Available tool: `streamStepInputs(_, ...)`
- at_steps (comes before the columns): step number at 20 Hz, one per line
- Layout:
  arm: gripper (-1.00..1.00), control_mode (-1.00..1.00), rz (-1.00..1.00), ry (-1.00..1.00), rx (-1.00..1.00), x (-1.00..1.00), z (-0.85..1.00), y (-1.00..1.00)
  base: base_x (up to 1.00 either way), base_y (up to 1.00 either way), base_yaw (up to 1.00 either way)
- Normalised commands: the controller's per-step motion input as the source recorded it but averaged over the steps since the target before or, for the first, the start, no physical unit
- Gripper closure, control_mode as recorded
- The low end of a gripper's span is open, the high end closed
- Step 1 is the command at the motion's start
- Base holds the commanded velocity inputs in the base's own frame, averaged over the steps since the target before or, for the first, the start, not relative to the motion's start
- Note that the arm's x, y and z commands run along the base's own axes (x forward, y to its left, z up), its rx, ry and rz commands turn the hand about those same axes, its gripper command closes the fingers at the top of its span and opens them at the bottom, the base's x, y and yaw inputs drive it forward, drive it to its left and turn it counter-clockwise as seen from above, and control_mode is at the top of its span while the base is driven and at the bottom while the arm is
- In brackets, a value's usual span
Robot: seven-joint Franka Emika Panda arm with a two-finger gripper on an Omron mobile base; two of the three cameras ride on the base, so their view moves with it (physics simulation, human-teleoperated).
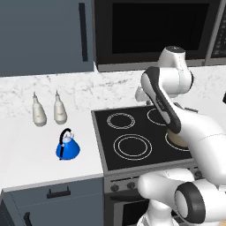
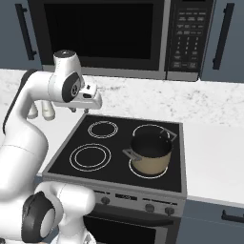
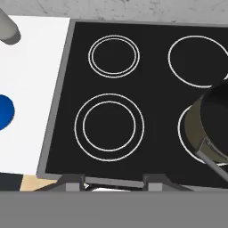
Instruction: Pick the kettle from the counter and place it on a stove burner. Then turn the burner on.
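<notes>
The small blue kettle (image 1: 68,146) with its black handle stands upright on the white counter (image 1: 26,154), left of the cooktop. In the hand view just its blue edge (image 3: 4,111) shows at the far left. My gripper (image 2: 79,110) hangs high over the front left of the black cooktop (image 1: 106,159), well apart from the kettle, pointing down. Its fingertips (image 3: 73,182) stand wide apart at the bottom of the hand view, open and holding nothing. The large double-ring burner (image 3: 109,128) at the front left of the cooktop is bare, also visible as burner (image 1: 132,147) and burner (image 2: 90,157).
A tan pot (image 2: 150,153) sits on the front right burner, partly behind my arm in the left base view. Two white bottles (image 1: 39,110) stand on the counter behind the kettle. Stove knobs (image 2: 149,208) line the front panel. A microwave (image 2: 105,33) hangs above.
</notes>
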Motion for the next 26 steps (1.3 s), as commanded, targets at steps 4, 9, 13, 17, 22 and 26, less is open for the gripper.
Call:
streamStepInputs(4, -1.00, -1.00, -0.02, -0.03, 0.00, -0.01, 0.00, -0.13, 0.00, 0.00, 0.00)
streamStepInputs(9, -1.00, -1.00, 0.03, -0.26, -0.01, -0.25, -0.15, 0.58, 0.00, 0.00, 0.00)
streamStepInputs(13, -1.00, -1.00, 0.09, -0.32, 0.04, -0.01, -0.48, 1.00, 0.00, 0.00, 0.00)
streamStepInputs(17, -1.00, -1.00, 0.02, -0.24, 0.05, 0.22, -0.62, 1.00, 0.00, 0.00, 0.00)
streamStepInputs(22, -1.00, -1.00, 0.00, -0.16, 0.04, 0.41, -0.36, 1.00, 0.00, 0.00, 0.00)
streamStepInputs(26, -1.00, -1.00, 0.00, -0.06, 0.00, 0.49, 0.04, 1.00, 0.00, 0.00, 0.00)
